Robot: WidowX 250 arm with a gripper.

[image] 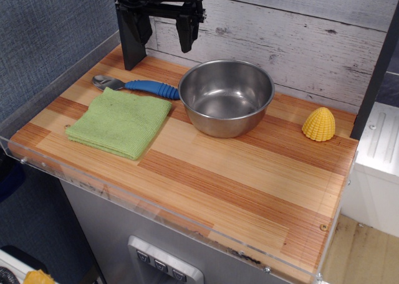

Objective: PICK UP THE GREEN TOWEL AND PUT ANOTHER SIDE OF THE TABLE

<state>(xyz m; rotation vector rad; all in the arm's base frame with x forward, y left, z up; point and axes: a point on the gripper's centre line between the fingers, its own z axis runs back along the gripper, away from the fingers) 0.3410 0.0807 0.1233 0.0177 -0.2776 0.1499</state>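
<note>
Jaws of the gripper (163, 27) hung spread and empty above the tabletop's (249, 184) back-left. Green towel (120, 122) lay flat at left, beside spoon (134, 85) and steel bowl (226, 97).

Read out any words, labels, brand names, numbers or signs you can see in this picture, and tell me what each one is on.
No readable text anywhere in this view.
green towel: plain, no tag showing.
steel bowl: no marking.
Spoon with the blue handle: no lettering.
Yellow corn piece: none.
gripper: black, no visible label.
Small buttons on the grey panel below the table: any marks are too small to read.
</note>
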